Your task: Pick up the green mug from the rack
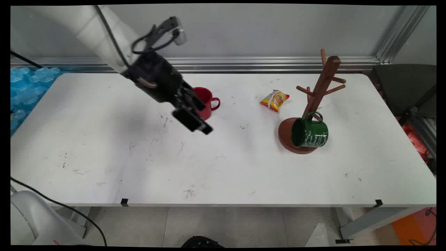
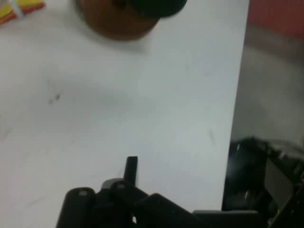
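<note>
Here we see the black hand (image 1: 195, 120) up in the air over the white tabletop (image 1: 139, 157), holding nothing, and it is open, though we cannot tell how far. The thing nearest to it is a red cup (image 1: 207, 101) standing just behind it, partly hidden by it, with its handle to the right. Farther right lies a yellow and red snack bag (image 1: 274, 100), and near that stands a brown mug tree (image 1: 322, 87) with a green mug (image 1: 310, 133) hanging low on it, its mouth turned to the left, over the round base (image 2: 118, 23).
</note>
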Controlling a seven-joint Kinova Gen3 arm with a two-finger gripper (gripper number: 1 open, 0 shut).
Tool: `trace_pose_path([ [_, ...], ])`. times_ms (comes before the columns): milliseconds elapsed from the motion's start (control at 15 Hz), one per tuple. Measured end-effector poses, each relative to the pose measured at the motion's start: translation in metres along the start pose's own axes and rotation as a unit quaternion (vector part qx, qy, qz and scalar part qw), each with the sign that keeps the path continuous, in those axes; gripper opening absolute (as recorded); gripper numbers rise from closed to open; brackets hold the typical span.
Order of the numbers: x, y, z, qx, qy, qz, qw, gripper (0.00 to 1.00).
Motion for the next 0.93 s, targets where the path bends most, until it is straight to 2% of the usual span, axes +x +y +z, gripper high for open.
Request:
trace_pose_path([
  [533,0.028,0.026,0.070,-0.015,0.068,-0.053,0.9962,1.00],
  [933,0.042,0.026,0.121,-0.010,0.089,-0.092,0.9917,1.00],
])
